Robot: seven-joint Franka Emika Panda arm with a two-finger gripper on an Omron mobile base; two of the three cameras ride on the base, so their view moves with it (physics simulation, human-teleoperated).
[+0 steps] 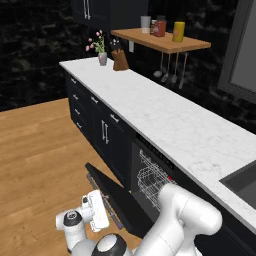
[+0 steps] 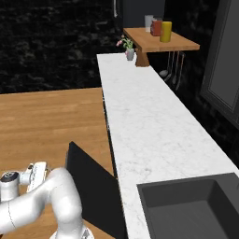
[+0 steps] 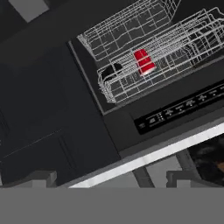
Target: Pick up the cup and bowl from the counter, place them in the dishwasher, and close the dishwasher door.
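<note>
The dishwasher (image 1: pixel 150 172) stands open under the counter (image 1: pixel 165 117). Its door (image 1: pixel 117 197) hangs half lowered, a black slanted panel (image 2: pixel 91 182). In the hand view the red cup (image 3: pixel 143 61) lies in the white wire rack (image 3: pixel 131 39), with the black bowl (image 3: pixel 112 70) just beside it in the same rack. The dark control strip (image 3: pixel 183 107) runs below them, above the counter's white edge (image 3: pixel 153 155). My gripper (image 1: pixel 100 207) hovers low over the floor just outside the door, open and holding nothing. Its fingertips (image 3: pixel 41 178) stand wide apart in the hand view.
Dark cabinets (image 1: pixel 102 127) line the counter's left stretch. A knife block (image 1: pixel 120 59) and flower vase (image 1: pixel 102 57) stand at the counter's far end under a wooden shelf (image 1: pixel 160 41) with jars. A sink (image 2: pixel 186 205) lies at the near right. Wooden floor (image 1: pixel 40 150) spreads to the left.
</note>
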